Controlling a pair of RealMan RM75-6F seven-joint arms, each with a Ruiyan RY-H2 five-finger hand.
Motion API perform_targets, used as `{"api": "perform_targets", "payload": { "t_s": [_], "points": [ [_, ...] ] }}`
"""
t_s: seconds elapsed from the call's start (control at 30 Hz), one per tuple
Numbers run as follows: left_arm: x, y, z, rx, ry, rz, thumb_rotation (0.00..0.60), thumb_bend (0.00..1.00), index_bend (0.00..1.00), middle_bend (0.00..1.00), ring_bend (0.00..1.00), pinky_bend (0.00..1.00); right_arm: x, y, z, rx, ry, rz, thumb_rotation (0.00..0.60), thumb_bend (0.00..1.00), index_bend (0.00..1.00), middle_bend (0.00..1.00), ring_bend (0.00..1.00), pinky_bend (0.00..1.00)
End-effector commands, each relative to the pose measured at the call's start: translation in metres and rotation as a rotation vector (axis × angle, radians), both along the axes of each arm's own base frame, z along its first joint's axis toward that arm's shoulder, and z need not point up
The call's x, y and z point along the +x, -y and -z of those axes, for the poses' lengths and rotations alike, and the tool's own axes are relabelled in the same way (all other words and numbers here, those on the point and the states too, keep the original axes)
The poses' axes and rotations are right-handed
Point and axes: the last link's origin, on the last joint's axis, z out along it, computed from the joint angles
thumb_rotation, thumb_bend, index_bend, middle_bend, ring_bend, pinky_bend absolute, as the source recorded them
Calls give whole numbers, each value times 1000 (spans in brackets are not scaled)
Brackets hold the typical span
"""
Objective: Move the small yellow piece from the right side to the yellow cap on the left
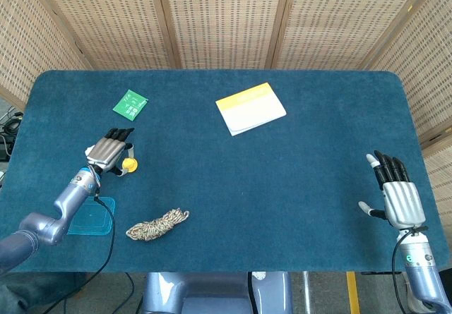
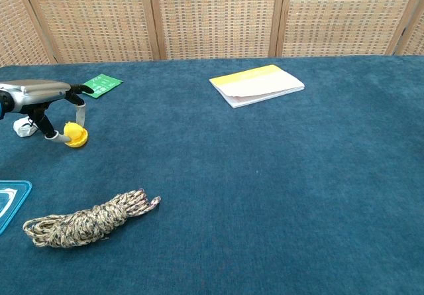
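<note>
The yellow cap lies on the blue table at the left, near my left hand. The small yellow piece sits right on top of the cap, and in the head view the two read as one yellow spot. My left hand hovers low over them, its thumb and a finger still pinching the piece from either side. My right hand hovers at the table's right front edge, fingers spread and holding nothing; the chest view does not show it.
A yellow-and-white booklet lies at the back centre. A green card sits behind the left hand, a small white object beside it. A rope coil and a blue tray lie at the front left.
</note>
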Motion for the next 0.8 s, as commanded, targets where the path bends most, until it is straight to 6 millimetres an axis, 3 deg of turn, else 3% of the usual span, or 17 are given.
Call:
{"api": "perform_targets", "payload": {
  "t_s": [0.03,0.2,0.47,0.63,0.8],
  "points": [
    [-1,0,-1,-2,-8,4,600,321,538,0,0,0,0,0,0,0,2,1,600,0,4,0,0,0],
    [0,2,-2,-21,-15,7,600,314,353,0,0,0,0,0,0,2,1,0,600,0,4,0,0,0],
    [2,3,-14,-10,-14,19,600,311,240,0,0,0,1,-1,0,1,4,-3,600,0,4,0,0,0],
    [7,8,-39,48,57,39,600,279,14,0,0,0,2,-2,0,6,7,-7,600,0,6,0,0,0],
    [10,19,-73,135,163,53,600,102,0,0,0,0,3,-3,-1,3,10,-10,600,0,7,0,0,0]
  ]
}}
